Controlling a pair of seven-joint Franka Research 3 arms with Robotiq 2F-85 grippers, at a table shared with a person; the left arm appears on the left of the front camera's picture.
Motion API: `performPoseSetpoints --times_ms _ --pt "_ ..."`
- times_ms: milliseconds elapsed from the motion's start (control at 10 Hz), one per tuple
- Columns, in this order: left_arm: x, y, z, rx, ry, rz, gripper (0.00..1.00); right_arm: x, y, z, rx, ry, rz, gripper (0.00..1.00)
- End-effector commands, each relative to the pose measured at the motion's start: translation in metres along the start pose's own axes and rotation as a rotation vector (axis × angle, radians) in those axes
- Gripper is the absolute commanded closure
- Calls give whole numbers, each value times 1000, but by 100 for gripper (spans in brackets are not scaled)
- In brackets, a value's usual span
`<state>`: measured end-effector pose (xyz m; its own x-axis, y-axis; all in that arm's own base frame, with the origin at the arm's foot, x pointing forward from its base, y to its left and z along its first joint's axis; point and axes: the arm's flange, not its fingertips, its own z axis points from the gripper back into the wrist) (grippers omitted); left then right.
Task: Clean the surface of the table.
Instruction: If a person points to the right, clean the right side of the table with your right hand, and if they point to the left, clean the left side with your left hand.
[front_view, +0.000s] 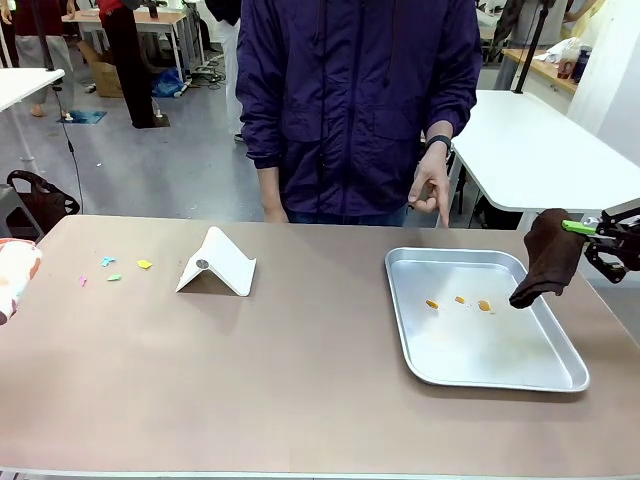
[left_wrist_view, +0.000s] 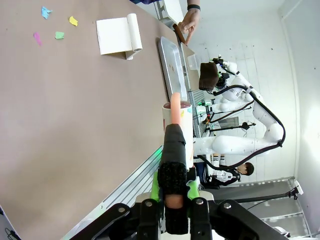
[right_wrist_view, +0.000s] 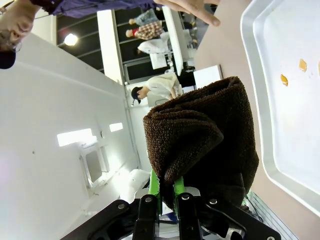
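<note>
Looking outward from your near edge, you have the left gripper (left_wrist_view: 173, 184) with its jaws clamped narrow on the black handle of a roller tool (left_wrist_view: 175, 145) with a salmon-pink neck and a white cylindrical head. It hangs at the left edge of the smooth brownish-taupe counter (front_view: 300, 380), which stretches from you across to the person. On its right part sits a shiny rectangular metal tray (front_view: 480, 350), with three small orange crumbs (front_view: 459, 300) in its far half. By the tray's far right corner, your right gripper (front_view: 592, 229) has its jaws pinched on a dark brown terry cloth (front_view: 548, 258) that droops toward the tray; you cannot tell whether it touches. Farther left stands a white folded card stand (front_view: 222, 265), and left of that lie small coloured paper scraps (front_view: 112, 268). At the far edge a person's hand (front_view: 432, 188) points down.
</note>
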<state>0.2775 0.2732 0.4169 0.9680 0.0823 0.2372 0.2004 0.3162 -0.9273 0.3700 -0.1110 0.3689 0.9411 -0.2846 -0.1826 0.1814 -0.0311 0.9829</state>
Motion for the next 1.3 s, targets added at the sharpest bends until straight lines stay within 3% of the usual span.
performPoseSetpoints --times_ms 0,100,500,800,1200 --pt "-1 -4 1 2 4 -7 100 0 7 -1 10 -4 -19 100" --pt "-1 -4 1 2 4 -7 100 0 0 0 0 0 0 88" --pt "-1 -4 1 2 4 -7 100 24 3 -15 -469 -106 -19 88" --pt "-1 -4 1 2 4 -7 100 50 -2 -38 -694 -216 -24 88" --pt "-1 -4 1 2 4 -7 100 84 -24 -74 -808 -198 -83 88"
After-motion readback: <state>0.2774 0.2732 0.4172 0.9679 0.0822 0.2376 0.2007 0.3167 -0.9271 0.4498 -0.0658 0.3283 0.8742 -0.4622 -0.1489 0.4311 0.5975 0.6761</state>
